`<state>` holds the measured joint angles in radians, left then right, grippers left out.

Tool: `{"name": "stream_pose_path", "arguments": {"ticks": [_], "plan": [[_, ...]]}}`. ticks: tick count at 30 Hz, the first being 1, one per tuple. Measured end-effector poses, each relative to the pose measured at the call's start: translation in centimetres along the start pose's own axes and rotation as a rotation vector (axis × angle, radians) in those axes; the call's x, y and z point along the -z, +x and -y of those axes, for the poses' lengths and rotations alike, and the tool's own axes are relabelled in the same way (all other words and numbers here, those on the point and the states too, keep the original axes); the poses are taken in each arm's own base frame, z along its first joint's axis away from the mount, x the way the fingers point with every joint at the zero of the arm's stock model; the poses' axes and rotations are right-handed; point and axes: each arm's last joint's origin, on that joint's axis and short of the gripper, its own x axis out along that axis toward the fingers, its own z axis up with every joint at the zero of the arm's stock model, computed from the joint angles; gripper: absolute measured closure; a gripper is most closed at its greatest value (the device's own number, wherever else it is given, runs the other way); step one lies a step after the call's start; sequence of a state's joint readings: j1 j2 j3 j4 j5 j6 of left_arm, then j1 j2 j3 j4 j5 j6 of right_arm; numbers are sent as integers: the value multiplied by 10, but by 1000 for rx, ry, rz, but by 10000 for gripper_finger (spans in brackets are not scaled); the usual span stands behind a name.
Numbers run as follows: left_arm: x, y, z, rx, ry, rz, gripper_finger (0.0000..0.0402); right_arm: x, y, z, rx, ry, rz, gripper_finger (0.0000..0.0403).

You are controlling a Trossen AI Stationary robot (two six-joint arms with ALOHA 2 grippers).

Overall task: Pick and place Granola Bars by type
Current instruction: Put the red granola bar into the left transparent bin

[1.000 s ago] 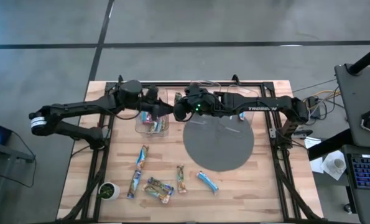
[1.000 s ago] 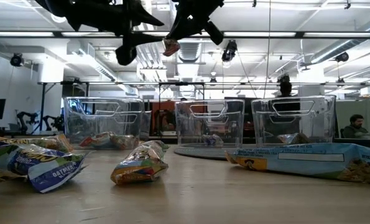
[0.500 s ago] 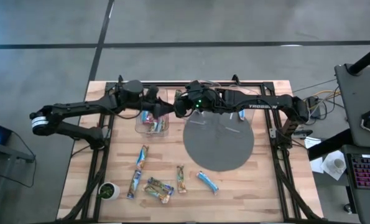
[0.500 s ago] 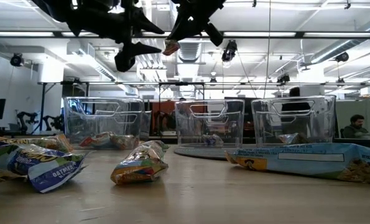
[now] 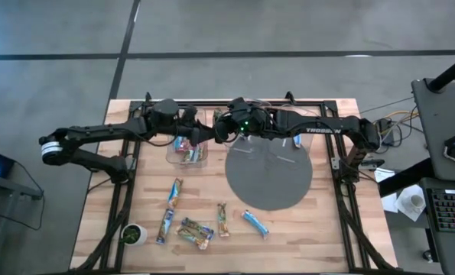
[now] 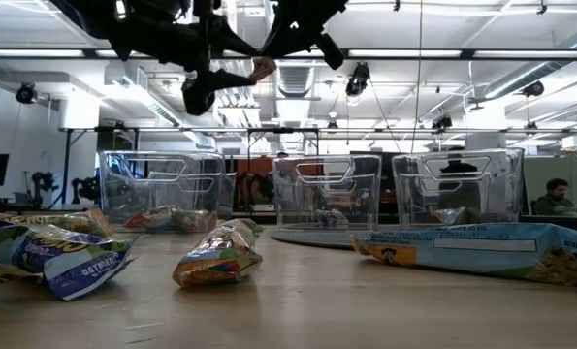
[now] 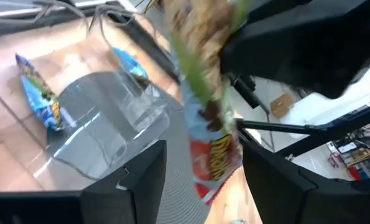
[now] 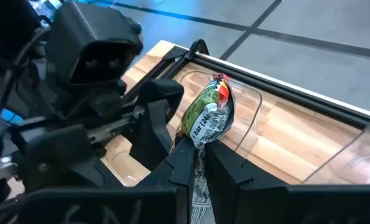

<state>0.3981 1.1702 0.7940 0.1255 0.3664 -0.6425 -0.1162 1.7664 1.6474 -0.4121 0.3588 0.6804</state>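
Observation:
My right gripper (image 8: 200, 148) is shut on a red, yellow and green granola bar (image 8: 208, 115), high above the table near the left clear bin (image 5: 187, 153). My left gripper (image 7: 202, 149) is open; its fingers (image 7: 144, 174) stand on either side of the bar's free end (image 7: 212, 158) with a gap showing. In the low view the bar (image 6: 262, 68) sits between the two grippers. Several more bars (image 5: 196, 231) lie flat near the table's near edge. Others lie inside the left bin. My right gripper pinches the bar between its two fingers by the crimped wrapper end (image 8: 200, 165) nearest its wrist. The fingers come from the table's right, slanting down toward the left. The bar is lifted clear and sticks out beyond the fingertips toward my left gripper.
Three clear bins (image 6: 327, 189) stand in a row near the far edge, and the right one holds a light blue bar (image 5: 297, 142). A grey round mat (image 5: 269, 174) lies mid-table and a small potted plant (image 5: 133, 234) stands at the near left corner. People show beyond the table.
My left gripper has barely moved but has opened wider, and its open fingers flank the bar's free end. My right gripper has kept the bar aloft with little shift.

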Motion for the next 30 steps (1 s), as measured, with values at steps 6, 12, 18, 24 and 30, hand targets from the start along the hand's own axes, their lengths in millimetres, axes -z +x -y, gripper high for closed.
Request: {"name": "stream_pose_path", "arguments": {"ticks": [6, 12, 18, 24, 30], "plan": [[-7, -2, 7, 72, 41, 63, 209, -2, -2, -1, -17, 5, 5, 380], [-3, 7, 3, 102, 18, 13, 209, -5, -2, -3, -47, 11, 29, 380], [-3, 11, 5, 127, 16, 23, 210, -4, -2, -3, -50, 7, 25, 380], [-2, 11, 5, 115, 12, 19, 241, -1, -1, -1, -25, 20, 0, 378], [3, 12, 0, 44, 19, -10, 306, 4, -2, 3, 13, 4, -46, 343]]}}
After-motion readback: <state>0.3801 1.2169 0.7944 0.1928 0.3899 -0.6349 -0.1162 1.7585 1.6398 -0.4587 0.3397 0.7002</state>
